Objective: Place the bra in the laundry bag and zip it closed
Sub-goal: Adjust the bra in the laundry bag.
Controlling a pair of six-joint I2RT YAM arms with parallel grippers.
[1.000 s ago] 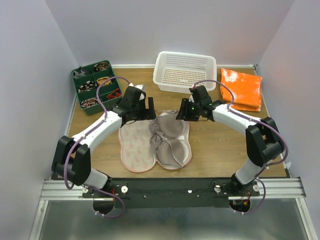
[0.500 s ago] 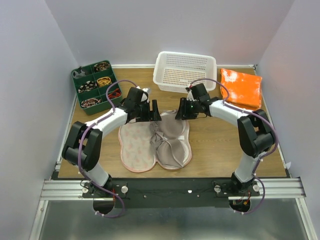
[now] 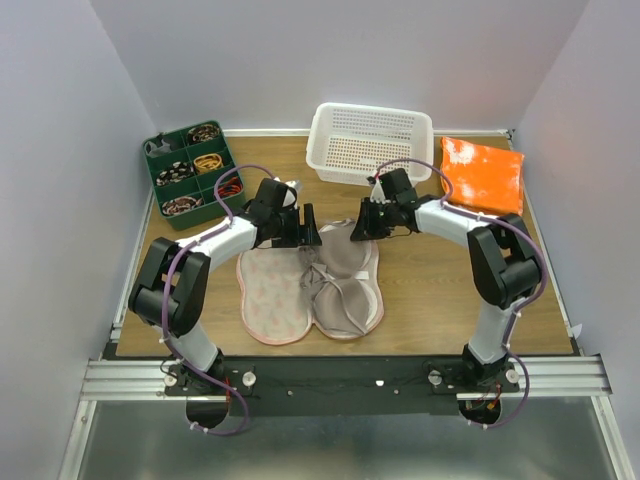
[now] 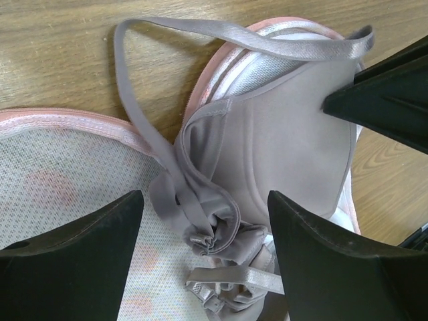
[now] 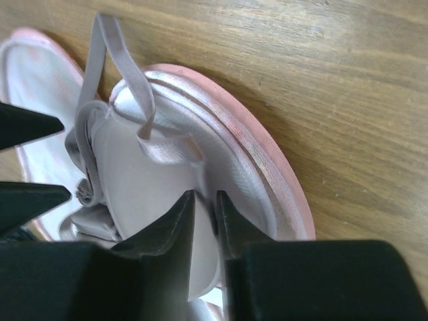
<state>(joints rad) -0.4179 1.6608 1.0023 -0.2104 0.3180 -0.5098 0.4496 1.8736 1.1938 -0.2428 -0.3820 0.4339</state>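
Observation:
The laundry bag (image 3: 268,292) lies open flat, its two pale pink halves side by side. The taupe bra (image 3: 345,280) rests on the right half, one thin strap (image 4: 127,87) looping onto the wood beyond the rim. My left gripper (image 3: 308,233) is open over the bra's bunched middle (image 4: 221,234), one finger on either side, above the bag's mesh lining (image 4: 60,180). My right gripper (image 3: 358,228) is at the bag's far right rim (image 5: 264,157), its jaws nearly together on the thin edge of a bra cup (image 5: 147,187).
A white perforated basket (image 3: 370,143) stands behind the bag. An orange-and-white folded cloth (image 3: 484,177) lies at the back right. A green compartment tray (image 3: 190,172) of small items sits at the back left. The walls close in on both sides.
Both grippers have moved inward to the far end of the bag: the left one rightward over the bra's middle, the right one leftward onto the cup. The bag has not moved.

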